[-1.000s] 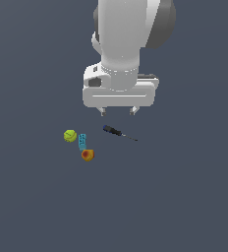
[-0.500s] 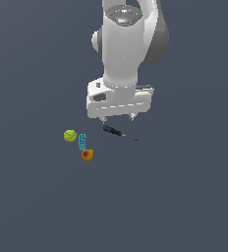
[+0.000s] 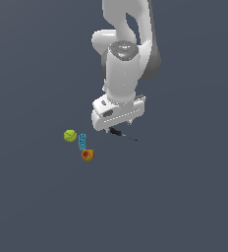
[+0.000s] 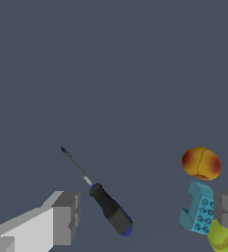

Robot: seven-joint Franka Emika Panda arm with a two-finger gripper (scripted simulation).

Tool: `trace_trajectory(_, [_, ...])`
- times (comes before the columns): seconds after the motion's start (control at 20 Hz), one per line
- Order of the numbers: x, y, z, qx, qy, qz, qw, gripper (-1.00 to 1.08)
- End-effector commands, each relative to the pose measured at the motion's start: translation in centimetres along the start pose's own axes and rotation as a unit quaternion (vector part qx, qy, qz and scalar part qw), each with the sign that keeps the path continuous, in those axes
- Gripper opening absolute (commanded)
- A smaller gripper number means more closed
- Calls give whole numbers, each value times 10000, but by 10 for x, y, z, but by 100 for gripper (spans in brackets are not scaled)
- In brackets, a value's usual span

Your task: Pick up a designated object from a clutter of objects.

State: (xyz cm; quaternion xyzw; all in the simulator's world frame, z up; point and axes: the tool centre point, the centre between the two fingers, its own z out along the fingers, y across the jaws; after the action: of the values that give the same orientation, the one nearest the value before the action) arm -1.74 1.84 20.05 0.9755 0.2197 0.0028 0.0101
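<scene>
Now the gripper (image 3: 120,125) hangs low, right over the screwdriver (image 3: 122,135) on the floor.
Exterior view: its handle sits under the gripper body, shaft poking out toward the exterior view's right; ball (image 3: 70,135), teal block (image 3: 82,141) and orange fruit (image 3: 88,155) cluster apart. Wrist view: fingers (image 4: 66,216) spread wide, the screwdriver (image 4: 106,205) lying between them, nearer this one, untouched.

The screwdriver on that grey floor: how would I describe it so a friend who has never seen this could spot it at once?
Find the big white robot arm; its gripper hangs just above the screwdriver. To the exterior view's left sit a yellow-green ball, a teal block and an orange fruit. The screwdriver is the only long, thin, dark thing: a blue-black handle with a slim metal shaft.
</scene>
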Motion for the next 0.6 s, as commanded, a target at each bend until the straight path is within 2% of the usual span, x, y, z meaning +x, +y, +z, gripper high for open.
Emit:
trace_trajectory(0.0, [-6,-4,16,0,-3,-359,9994,100])
trace_trajectory(0.25, [-19,-14,47,8,-9,-1061,9944,100])
trace_trajectory(0.55, [-38,-28,80,31,-7,-1899,9818,100])
